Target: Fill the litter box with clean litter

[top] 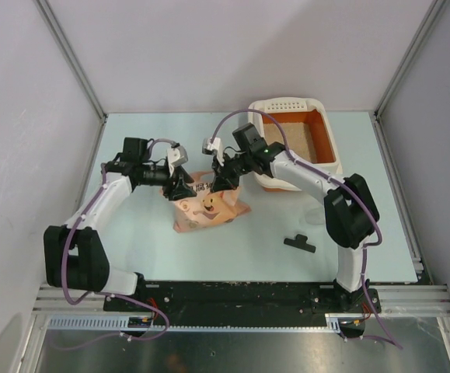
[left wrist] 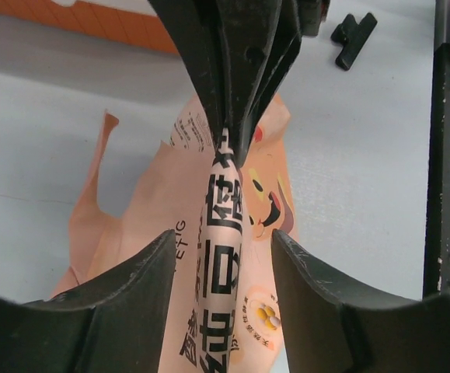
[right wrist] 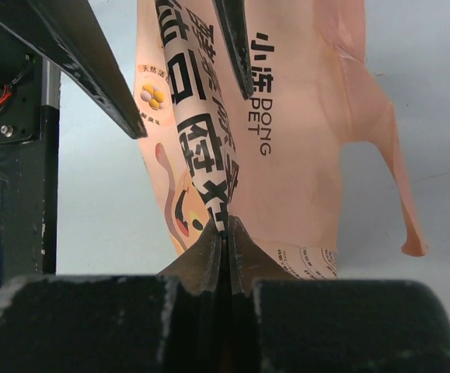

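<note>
The pink-peach litter bag [top: 206, 205] lies on the table between my two grippers, its top pulled up into a ridge. My right gripper [top: 224, 180] is shut on one end of that ridge, which shows in the right wrist view [right wrist: 226, 230]. My left gripper [top: 179, 186] is open; its fingers [left wrist: 135, 291] stand either side of the ridge [left wrist: 226, 256] without pressing it. The litter box [top: 287, 105] stands at the back right, with tan litter [top: 294, 138] lying inside its orange walls.
A small black clip [top: 299, 244] lies on the table in front of the right arm and shows in the left wrist view [left wrist: 354, 37]. Grey walls enclose the table on three sides. The litter box's orange wall [left wrist: 92, 23] lies beyond the bag.
</note>
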`<state>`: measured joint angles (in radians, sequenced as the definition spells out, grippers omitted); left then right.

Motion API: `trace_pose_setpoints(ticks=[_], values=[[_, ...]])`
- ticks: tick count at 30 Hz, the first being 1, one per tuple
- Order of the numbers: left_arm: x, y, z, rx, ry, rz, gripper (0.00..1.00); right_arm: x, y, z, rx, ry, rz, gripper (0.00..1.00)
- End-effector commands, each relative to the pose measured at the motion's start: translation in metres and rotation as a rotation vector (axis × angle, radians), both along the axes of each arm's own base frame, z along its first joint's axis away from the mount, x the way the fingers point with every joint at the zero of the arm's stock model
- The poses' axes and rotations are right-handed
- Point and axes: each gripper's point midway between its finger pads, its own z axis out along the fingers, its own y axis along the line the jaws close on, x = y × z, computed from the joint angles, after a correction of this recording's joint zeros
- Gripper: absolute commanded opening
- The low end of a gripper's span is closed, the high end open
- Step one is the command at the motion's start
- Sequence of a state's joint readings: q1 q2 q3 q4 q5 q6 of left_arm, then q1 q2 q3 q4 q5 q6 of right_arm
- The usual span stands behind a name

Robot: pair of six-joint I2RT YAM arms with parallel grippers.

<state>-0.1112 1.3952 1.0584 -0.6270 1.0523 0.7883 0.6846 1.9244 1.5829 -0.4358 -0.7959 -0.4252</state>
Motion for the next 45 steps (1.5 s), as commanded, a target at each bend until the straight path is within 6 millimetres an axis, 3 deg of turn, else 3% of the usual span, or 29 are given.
trace_pose_setpoints(ticks=[1,3,4,6,10,11,15,18,22,27,32,37,41,42,45], values=[[-0.001,0.003,-0.02,0.039,-0.006,-0.018,0.55,0.0,0.029,0.047,0.156,-0.059,0.073,0.0],[-0.003,0.004,-0.023,0.044,-0.008,-0.024,0.5,-0.001,0.031,0.048,0.166,-0.056,0.083,0.0],[-0.002,0.004,-0.023,0.045,-0.008,-0.021,0.42,-0.003,0.032,0.047,0.17,-0.049,0.097,0.0],[0.0,0.004,-0.021,0.043,0.005,-0.008,0.35,-0.004,0.035,0.05,0.175,-0.05,0.109,0.0],[0.004,0.011,-0.018,0.088,-0.009,0.039,0.03,-0.005,0.032,0.049,0.137,-0.045,0.134,0.02],[0.007,0.016,-0.021,0.123,-0.015,0.065,0.0,-0.003,0.029,0.055,0.133,-0.067,0.136,0.06],[0.004,0.027,-0.015,0.156,-0.062,0.104,0.0,0.009,-0.008,0.048,0.065,-0.069,0.102,0.25],[-0.003,0.025,-0.014,0.136,-0.043,0.108,0.0,0.014,-0.029,0.034,0.023,-0.061,0.08,0.23],[-0.008,0.024,-0.016,0.122,-0.018,0.119,0.0,0.014,-0.032,0.027,0.0,-0.079,0.087,0.26],[-0.011,0.021,-0.02,0.132,-0.015,0.106,0.0,0.021,-0.04,0.04,0.0,-0.153,0.083,0.47],[-0.009,0.015,-0.017,0.126,-0.017,0.097,0.0,0.027,-0.038,0.038,0.009,-0.217,0.073,0.52],[-0.005,0.017,-0.016,0.133,-0.018,0.11,0.0,0.022,-0.028,0.016,-0.014,-0.209,0.102,0.47],[-0.004,0.021,-0.017,0.157,-0.037,0.122,0.0,0.029,-0.034,0.011,-0.026,-0.219,0.07,0.26],[-0.005,0.021,-0.016,0.158,-0.043,0.121,0.0,0.03,-0.037,0.015,-0.021,-0.227,0.061,0.14],[-0.009,0.02,-0.018,0.155,-0.055,0.104,0.0,0.038,-0.046,0.028,0.011,-0.224,0.02,0.01]])
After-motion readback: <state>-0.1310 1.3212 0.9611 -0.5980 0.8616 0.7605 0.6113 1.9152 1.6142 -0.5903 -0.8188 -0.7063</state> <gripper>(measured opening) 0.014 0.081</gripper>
